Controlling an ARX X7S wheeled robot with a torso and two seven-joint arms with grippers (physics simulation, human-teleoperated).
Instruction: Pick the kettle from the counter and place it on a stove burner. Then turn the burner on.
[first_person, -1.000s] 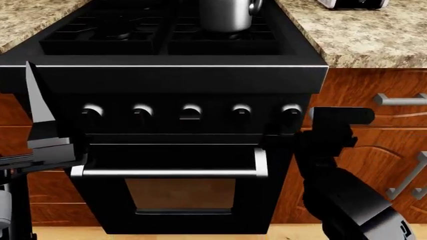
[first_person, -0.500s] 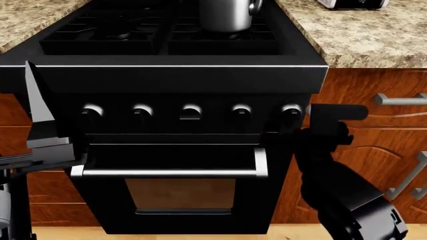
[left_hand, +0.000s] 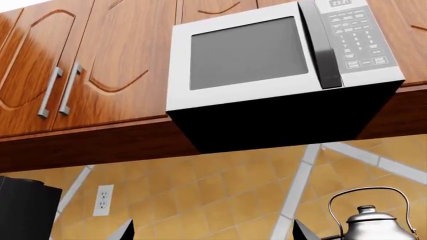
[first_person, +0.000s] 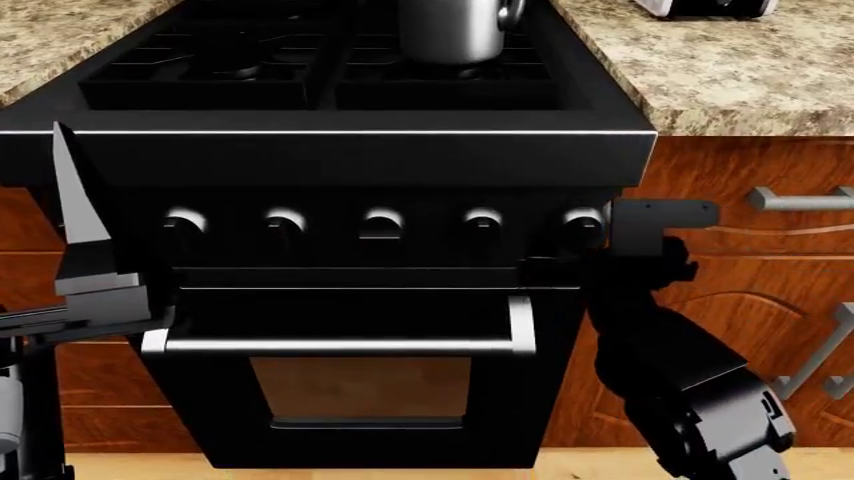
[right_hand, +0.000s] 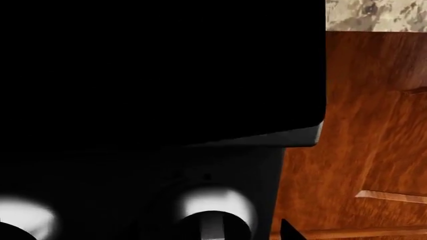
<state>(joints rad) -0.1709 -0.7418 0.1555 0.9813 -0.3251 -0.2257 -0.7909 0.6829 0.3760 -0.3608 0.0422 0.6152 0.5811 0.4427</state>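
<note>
The kettle (first_person: 454, 30), shiny steel, stands on a rear burner grate (first_person: 441, 85) of the black range; its top is cut off in the head view. The left wrist view shows its lid and arched handle (left_hand: 372, 225). My right gripper (first_person: 571, 258) is at the range's front panel by the rightmost knob (first_person: 582, 226). In the right wrist view that knob (right_hand: 215, 225) lies between the jaws of the right gripper (right_hand: 212, 235); one fingertip (right_hand: 288, 232) shows beside it, not touching. My left gripper (first_person: 74, 200) points upward at the left, open and empty (left_hand: 212, 232).
Several knobs line the range front (first_person: 380, 224) above the oven door handle (first_person: 340, 346). The granite counter (first_person: 747, 70) flanks the range, over wooden cabinets (first_person: 747, 300) with bar handles. A microwave (left_hand: 267, 65) hangs under the upper cabinets (left_hand: 87, 65).
My right gripper has moved left and slightly up, closer to the rightmost knob. The left arm and the kettle have not moved.
</note>
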